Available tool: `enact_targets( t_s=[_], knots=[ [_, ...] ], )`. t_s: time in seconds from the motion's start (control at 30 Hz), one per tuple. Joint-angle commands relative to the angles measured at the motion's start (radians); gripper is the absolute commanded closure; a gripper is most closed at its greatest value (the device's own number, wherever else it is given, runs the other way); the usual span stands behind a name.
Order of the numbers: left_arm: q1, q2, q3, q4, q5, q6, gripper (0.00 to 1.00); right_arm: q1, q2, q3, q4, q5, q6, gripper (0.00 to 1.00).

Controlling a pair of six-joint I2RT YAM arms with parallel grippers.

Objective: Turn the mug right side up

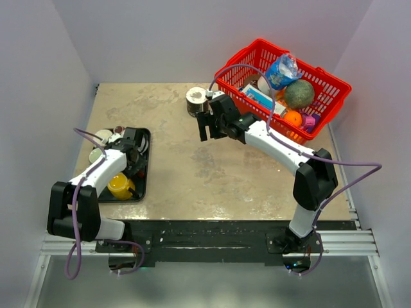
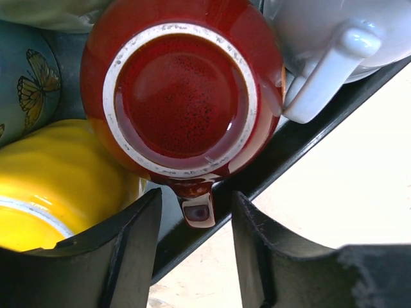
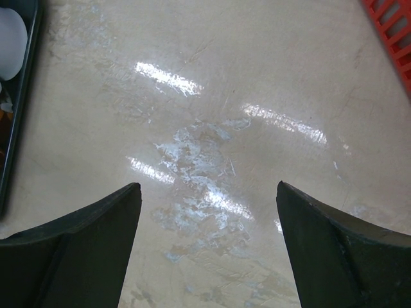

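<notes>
Grasping comes first: the red mug point(image 2: 183, 96) sits base-up in the tray point(image 2: 302, 147) at the counter's left edge, its handle between your half-open left jaws, nothing gripped yet. Right jaws gape wide, empty. Next, you close squarely on that handle, then lift.

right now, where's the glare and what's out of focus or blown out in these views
Right wrist view: bright glare streaks across the table, with the right end effector dark and underexposed. Left wrist view: the red mug is sharp with a small highlight, and the table past the tray is blown out near white. Top external view: even light, soft shadows, no strong glare.
</notes>
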Motion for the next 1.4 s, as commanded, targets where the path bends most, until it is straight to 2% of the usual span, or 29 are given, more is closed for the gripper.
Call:
enact_targets(
  t_s=[0.0, 0.2, 0.33, 0.43, 0.53, 0.57, 0.87, 1.0, 1.37],
  knots=[
    [-0.001, -0.01, -0.015, 0.032, -0.051, -0.067, 0.5, -0.01, -0.044, 0.021, -0.003, 0.014, 0.007, 0.12],
    [0.037, -0.017, -0.055, 0.055, -0.041, -0.104, 0.54, -0.015, -0.027, 0.053, -0.024, 0.022, -0.013, 0.12],
    [0.054, -0.018, -0.069, 0.072, -0.034, -0.086, 0.61, -0.015, -0.024, 0.056, -0.032, 0.022, -0.015, 0.12],
    [0.056, -0.018, -0.067, 0.075, -0.031, -0.083, 0.71, -0.015, -0.021, 0.056, -0.032, 0.025, -0.018, 0.12],
    [0.056, -0.014, -0.058, 0.066, -0.025, -0.082, 0.9, -0.015, -0.018, 0.059, -0.033, 0.028, -0.019, 0.12],
    [0.056, -0.014, -0.053, 0.061, -0.024, -0.082, 1.0, -0.015, -0.019, 0.061, -0.035, 0.028, -0.019, 0.13],
    [0.039, -0.06, 0.005, -0.028, -0.025, -0.101, 1.0, -0.019, 0.001, 0.09, -0.039, 0.016, -0.024, 0.13],
    [0.011, -0.165, 0.03, -0.058, -0.036, -0.141, 1.0, -0.022, 0.011, 0.105, -0.045, -0.001, -0.018, 0.13],
    [-0.009, -0.354, 0.077, -0.169, 0.077, -0.23, 1.0, -0.076, 0.019, 0.222, -0.088, -0.182, 0.057, 0.13]
  ],
)
